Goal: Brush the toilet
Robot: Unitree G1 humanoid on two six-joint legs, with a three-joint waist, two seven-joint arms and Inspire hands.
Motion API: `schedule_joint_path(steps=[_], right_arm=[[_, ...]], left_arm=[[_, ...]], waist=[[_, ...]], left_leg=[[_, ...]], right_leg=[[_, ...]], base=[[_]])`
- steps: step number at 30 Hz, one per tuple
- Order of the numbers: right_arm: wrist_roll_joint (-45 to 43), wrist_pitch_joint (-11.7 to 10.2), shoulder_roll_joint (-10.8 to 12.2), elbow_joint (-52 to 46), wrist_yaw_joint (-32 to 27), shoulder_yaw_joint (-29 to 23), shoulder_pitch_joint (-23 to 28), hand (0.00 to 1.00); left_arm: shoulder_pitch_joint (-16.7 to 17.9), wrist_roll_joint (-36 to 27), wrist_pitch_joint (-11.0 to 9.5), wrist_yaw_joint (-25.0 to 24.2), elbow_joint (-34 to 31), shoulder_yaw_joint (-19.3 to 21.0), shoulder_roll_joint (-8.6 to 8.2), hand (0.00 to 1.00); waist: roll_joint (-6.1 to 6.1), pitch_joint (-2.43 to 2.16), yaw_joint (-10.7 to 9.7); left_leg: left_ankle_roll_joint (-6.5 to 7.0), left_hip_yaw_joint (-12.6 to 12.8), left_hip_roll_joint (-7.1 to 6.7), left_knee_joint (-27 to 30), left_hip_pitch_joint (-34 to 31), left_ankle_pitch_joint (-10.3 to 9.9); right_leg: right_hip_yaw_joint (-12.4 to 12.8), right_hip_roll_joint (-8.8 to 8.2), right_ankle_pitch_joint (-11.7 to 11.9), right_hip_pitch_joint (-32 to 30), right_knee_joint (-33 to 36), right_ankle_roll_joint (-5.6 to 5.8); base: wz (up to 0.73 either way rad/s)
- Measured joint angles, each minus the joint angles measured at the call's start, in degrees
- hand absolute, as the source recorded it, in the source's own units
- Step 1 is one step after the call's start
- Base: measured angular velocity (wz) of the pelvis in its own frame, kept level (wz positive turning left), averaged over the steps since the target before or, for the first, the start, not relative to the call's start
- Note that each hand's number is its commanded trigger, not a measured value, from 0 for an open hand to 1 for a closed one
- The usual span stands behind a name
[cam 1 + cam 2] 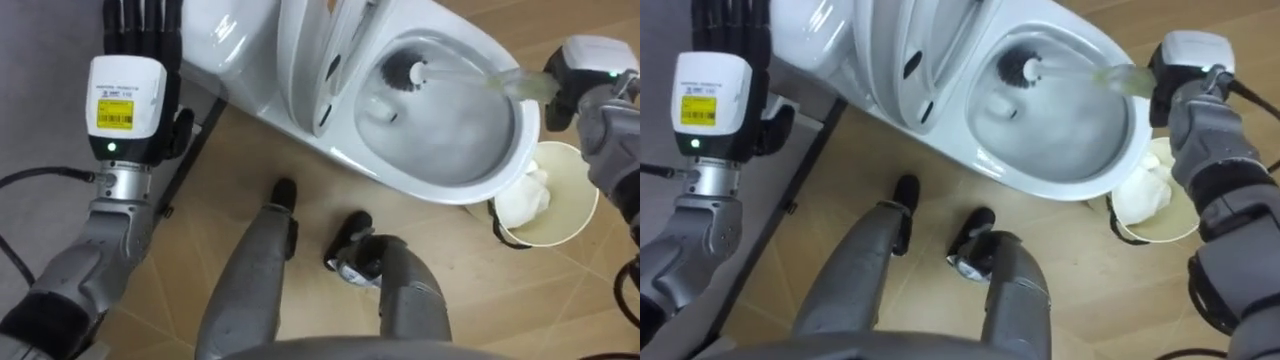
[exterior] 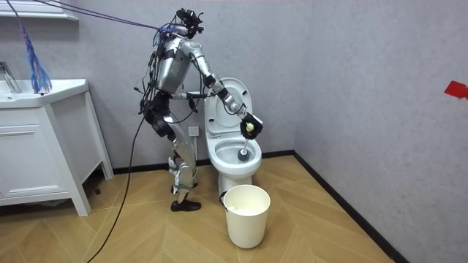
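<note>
The white toilet [image 1: 500,170] stands open with its seat and lid [image 1: 305,60] raised. A dark-bristled toilet brush [image 1: 403,72] has its head inside the bowl, near the far wall. Its pale handle runs right to my right hand [image 1: 580,75], which is shut on it above the bowl's right rim. In the room view I stand at the toilet's side, on the room view's left, with my right hand [image 2: 250,126] held over the bowl [image 2: 241,155]. My left hand [image 1: 128,100] is raised at the far left beside the tank, fingers straight, holding nothing.
A white bin [image 1: 570,215] with crumpled white paper inside stands on the wood floor right of the bowl, close under my right arm. In the room view the bin [image 2: 246,214] sits in front of the toilet, and a white vanity [image 2: 44,146] stands at the left.
</note>
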Motion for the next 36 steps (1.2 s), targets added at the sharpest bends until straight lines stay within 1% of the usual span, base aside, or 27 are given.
schedule_joint_path(steps=[3, 8, 10, 11, 12, 14, 15, 16, 17, 18, 19, 20, 21, 22, 23, 24, 25, 26, 27, 29, 31, 33, 34, 36], right_arm=[[-0.1, -0.1, 0.0, 0.2, -0.7, 0.0, 0.0, 1.0], [-0.1, -0.1, 0.0, 0.2, -1.2, 0.1, 0.1, 1.0], [-0.3, 0.0, 0.0, 0.0, -1.2, 0.2, 0.3, 1.0], [-0.9, 0.2, 0.2, -0.2, -1.2, 0.1, 0.6, 1.0], [-0.9, 0.2, 0.2, -0.2, -1.2, 0.2, 1.0, 1.0], [-2.3, 0.3, 0.4, -1.9, -1.2, 0.1, 3.7, 1.0], [-2.9, 0.3, 0.6, -2.5, -1.2, 0.2, 4.2, 1.0], [-3.8, 0.7, 0.8, -4.3, -1.0, 0.8, 5.4, 1.0], [-5.4, 1.7, 1.0, -6.2, -0.4, 2.2, 6.2, 1.0], [-7.6, 2.6, 0.9, -8.2, 0.4, 3.7, 7.1, 1.0], [-8.4, 2.9, 0.9, -8.8, 0.8, 4.7, 7.4, 1.0], [-10.2, 3.8, 0.9, -10.3, 1.9, 5.1, 8.3, 1.0], [-11.7, 5.3, 0.9, -13.2, 2.8, 5.1, 9.6, 1.0], [-12.3, 5.9, 0.6, -14.9, 3.1, 5.1, 10.5, 1.0], [-12.7, 6.9, 0.2, -17.5, 4.2, 5.1, 12.1, 1.0], [-13.5, 8.0, 0.2, -20.0, 5.8, 5.0, 13.6, 1.0], [-14.1, 8.5, 0.2, -21.3, 6.5, 5.0, 14.5, 1.0], [-14.5, 9.1, -0.4, -24.3, 7.8, 5.0, 16.5, 1.0], [-14.7, 9.7, -1.1, -27.1, 9.2, 4.9, 18.2, 1.0], [-16.3, 10.1, -1.7, -29.5, 10.7, 4.4, 20.2, 1.0], [-16.7, 10.1, -1.8, -30.2, 11.6, 4.1, 21.8, 1.0], [-17.7, 9.8, -1.5, -31.2, 12.8, 2.5, 23.8, 1.0], [-18.2, 9.3, -0.9, -31.4, 13.5, 1.6, 25.2, 1.0], [-18.5, 8.0, -0.3, -31.6, 15.0, -0.5, 28.6, 1.0]], left_arm=[[0.0, 0.5, 0.7, -1.2, 0.0, 0.5, 0.0, 0.0], [-0.6, 0.7, 0.8, -3.5, 0.1, 0.8, -0.04, 0.0], [-1.0, 0.9, 1.0, -4.6, 0.1, 0.7, -0.11, 0.0], [-1.6, 1.0, 1.1, -5.4, 0.1, 0.5, -0.18, 0.0], [-1.8, 1.0, 1.3, -5.9, 0.1, 0.2, -0.32, 0.0], [-2.6, 1.1, 1.2, -8.0, 0.2, -0.2, -1.13, 0.0], [-2.6, 1.0, 1.2, -8.3, 0.2, -0.3, -1.12, 0.0], [-2.5, 1.0, 1.1, -8.7, 0.6, -0.5, -1.14, 0.0], [-2.3, 1.0, 1.1, -9.0, 0.7, -0.5, -1.23, 0.0], [-2.2, 0.9, 1.1, -9.2, 0.8, -0.5, -1.67, 0.0], [-2.2, 0.9, 1.1, -9.5, 0.9, -0.5, -1.97, 0.0], [-2.3, 0.9, 0.8, -10.1, 1.0, -0.4, -2.4, 0.0], [-2.2, 0.9, 0.8, -10.4, 1.0, -0.3, -2.4, 0.0], [-2.2, 0.9, 0.7, -10.5, 1.0, -0.3, -2.38, 0.0], [-2.0, 0.8, 0.7, -10.6, 1.3, -0.5, -2.38, 0.0], [-1.5, 0.8, 0.7, -10.7, 1.8, -0.5, -2.45, 0.0], [-1.2, 0.7, 0.7, -10.8, 2.1, -0.5, -2.51, 0.0], [-1.0, 0.4, 0.6, -11.5, 2.3, -0.5, -2.68, 0.0], [-0.9, 0.1, 0.6, -12.2, 2.4, -0.5, -2.69, 0.0], [-0.9, 0.0, 0.5, -12.9, 3.0, -0.4, -2.7, 0.0], [-0.9, 0.0, 0.2, -13.6, 4.0, -0.5, -2.71, 0.0], [-0.4, 0.0, 0.2, -14.5, 4.4, -0.3, -2.77, 0.0], [0.4, 0.0, 0.2, -15.2, 4.4, 0.3, -2.84, 0.0], [1.5, 0.0, -0.3, -15.6, 5.5, 0.8, -3.3, 0.0]], waist=[[0.02, -0.01, -0.1], [0.34, 0.05, 0.0], [0.96, 0.04, 0.1], [1.62, 0.04, 0.1], [2.0, 0.0, 0.2], [3.5, 0.03, 1.2], [3.85, 0.01, 1.3], [4.59, -0.06, 1.7], [5.16, -0.12, 1.9], [5.69, -0.27, 2.4], [5.92, -0.41, 2.7], [6.35, -0.67, 3.2], [6.84, -0.97, 3.0], [7.02, -1.08, 3.0], [7.39, -1.36, 3.0], [7.55, -1.47, 3.0], [7.69, -1.59, 3.0], [7.88, -1.83, 3.0], [7.81, -1.88, 2.9], [7.53, -2.06, 2.8], [7.38, -2.22, 2.6], [6.93, -2.46, 1.5], [6.45, -2.72, 1.3], [5.84, -2.87, 0.7]], left_leg=[[0.1, 0.2, -0.03, 0.0, 0.4, 0.1], [0.16, 0.5, -0.06, -0.2, 0.9, 0.1], [0.17, 0.4, -0.06, -0.1, 1.1, 0.1], [0.21, 0.2, -0.06, -0.1, 1.1, 0.1], [0.22, 0.1, -0.06, -0.1, 1.1, 0.1], [0.27, -0.1, -0.04, 0.0, 1.4, 0.1], [0.27, -0.1, -0.05, 0.0, 1.4, 0.1], [0.27, 0.0, -0.04, -0.2, 1.4, 0.1], [0.26, 0.2, 0.0, -0.3, 1.5, 0.1], [0.2, 0.3, 0.08, -0.5, 1.5, 0.2], [0.19, 0.4, 0.22, -0.5, 1.6, 0.2], [0.12, 0.5, 0.57, -0.6, 1.6, 0.2], [0.01, 0.5, 0.84, -0.7, 1.7, 0.2], [-0.03, 0.4, 0.9, -0.9, 1.8, 0.3], [-0.06, 0.2, 1.17, -1.2, 2.4, 0.2], [-0.21, 0.2, 1.38, -1.5, 3.4, 0.1], [-0.29, 0.2, 1.43, -1.6, 3.9, 0.0], [-0.37, 0.2, 1.59, -1.8, 4.8, -0.2], [-0.39, 0.3, 1.63, -2.4, 5.7, -0.3], [-0.49, 0.5, 1.66, -3.5, 7.1, -0.2], [-0.56, 0.4, 1.68, -4.3, 8.8, -0.1], [-0.66, 0.4, 1.59, -5.2, 10.5, -0.1], [-0.74, 0.5, 1.54, -5.8, 11.7, 0.0], [-0.74, 0.8, 1.59, -6.5, 14.1, 0.0]], right_leg=[[0.2, -0.15, 0.4, 0.1, 0.2, -0.1], [0.0, -0.26, 0.5, 0.6, 0.4, -0.24], [-0.2, -0.29, 0.5, 1.0, 0.4, -0.23], [-0.5, -0.28, 0.5, 1.3, 0.3, -0.23], [-0.6, -0.27, 0.5, 1.4, 0.2, -0.21], [-0.6, -0.18, 0.6, 1.8, 0.0, -0.11], [-0.6, -0.18, 0.6, 1.8, -0.1, -0.12], [-0.6, -0.22, 0.6, 1.7, -0.1, -0.13], [-0.6, -0.2, 0.7, 1.6, -0.1, -0.24], [-0.5, -0.11, 0.8, 1.6, -0.3, -0.36], [-0.5, 0.03, 0.8, 1.7, -0.6, -0.43], [-0.7, 0.46, 1.1, 2.0, -1.3, -0.55], [-1.1, 0.77, 1.4, 2.2, -2.0, -0.63], [-1.2, 0.87, 1.4, 2.5, -2.3, -0.64], [-1.2, 1.41, 1.7, 3.3, -3.4, -0.57], [-1.2, 1.77, 1.9, 4.5, -4.3, -0.56], [-1.2, 1.9, 1.9, 5.2, -4.5, -0.54], [-1.1, 2.27, 1.9, 6.2, -5.2, -0.42], [-1.2, 2.38, 1.9, 7.0, -5.7, -0.39], [-1.2, 2.46, 1.9, 8.1, -6.4, -0.39], [-1.3, 2.66, 1.9, 9.8, -7.2, -0.33], [-1.3, 2.75, 1.7, 11.4, -7.8, -0.14], [-1.1, 2.78, 1.7, 12.4, -8.3, -0.07], [-1.1, 2.98, 1.6, 15.1, -9.6, 0.16]], base=[[-0.09], [-0.01], [0.03], [0.08], [0.1], [0.0], [-0.07], [-0.08], [-0.1], [-0.1], [-0.08], [0.0], [0.0], [0.04], [0.0], [-0.06], [-0.07], [-0.03], [0.0], [0.0], [0.03], [0.04], [0.0], [0.0]])
